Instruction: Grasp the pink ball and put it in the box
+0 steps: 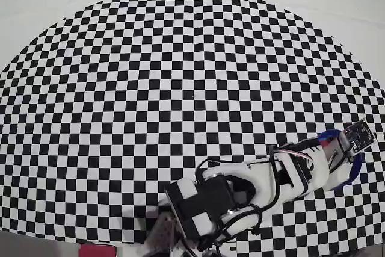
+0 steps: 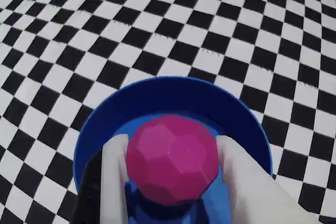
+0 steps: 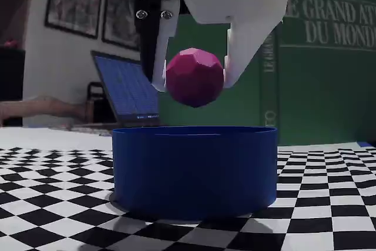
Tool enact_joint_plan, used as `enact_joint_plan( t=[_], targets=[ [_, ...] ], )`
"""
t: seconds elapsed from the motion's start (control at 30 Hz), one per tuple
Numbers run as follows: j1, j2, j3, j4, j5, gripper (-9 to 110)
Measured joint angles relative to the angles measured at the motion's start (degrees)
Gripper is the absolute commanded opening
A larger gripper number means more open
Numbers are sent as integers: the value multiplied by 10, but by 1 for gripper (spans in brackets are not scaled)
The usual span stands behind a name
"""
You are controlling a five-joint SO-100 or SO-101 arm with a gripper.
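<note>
Fixed view shows the end effector pinching the ball between both fingers, held clear above the box near the counter's right edge, so letting go should drop it inside.

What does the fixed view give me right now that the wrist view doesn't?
Only the fixed view shows height: the pink ball hangs clear above the rim of the blue box, with a laptop behind. Only the wrist view shows the ball lying over the box's interior rather than its edge. Both show the gripper shut on the ball, a finger on each side, over the checkered mat.
</note>
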Motion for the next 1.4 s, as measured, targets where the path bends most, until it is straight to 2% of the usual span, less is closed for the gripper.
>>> enact_joint_plan(
  t=[1.4],
  targets=[
    [0,-85,-59,-11,0,0]
  ],
)
